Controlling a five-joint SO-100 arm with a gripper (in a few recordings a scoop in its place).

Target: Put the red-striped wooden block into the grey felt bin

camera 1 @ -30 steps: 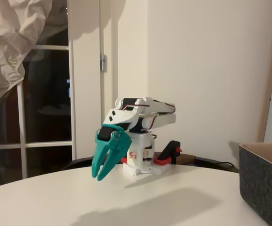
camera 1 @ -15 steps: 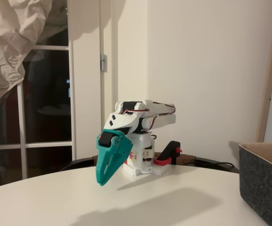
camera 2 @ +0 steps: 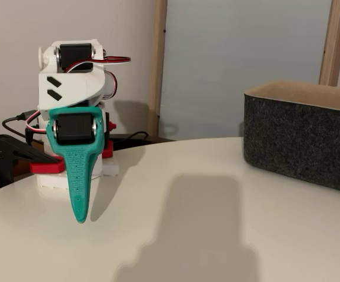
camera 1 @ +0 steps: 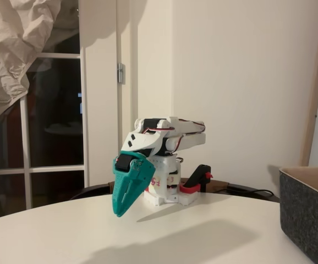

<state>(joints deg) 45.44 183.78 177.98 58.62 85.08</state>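
My teal gripper (camera 1: 119,211) hangs just above the white table in front of the folded white arm, shut with nothing between its fingers. In the other fixed view the same gripper (camera 2: 80,216) points down as one narrow teal blade. The grey felt bin (camera 1: 308,214) stands at the right edge of the table, well apart from the gripper; its dark wall and pale beige rim show in both fixed views, with the bin (camera 2: 302,138) at the right. The red-striped wooden block is out of view.
The arm's white base (camera 1: 164,190) is clamped at the table's far edge by a black and red clamp (camera 1: 198,180). A glass door and a hanging pale cloth (camera 1: 16,49) are behind the table on the left. Bare tabletop (camera 2: 205,223) lies between gripper and bin.
One second ago the gripper's fingers stood apart; they have closed together. The arm has held still over the last half second.
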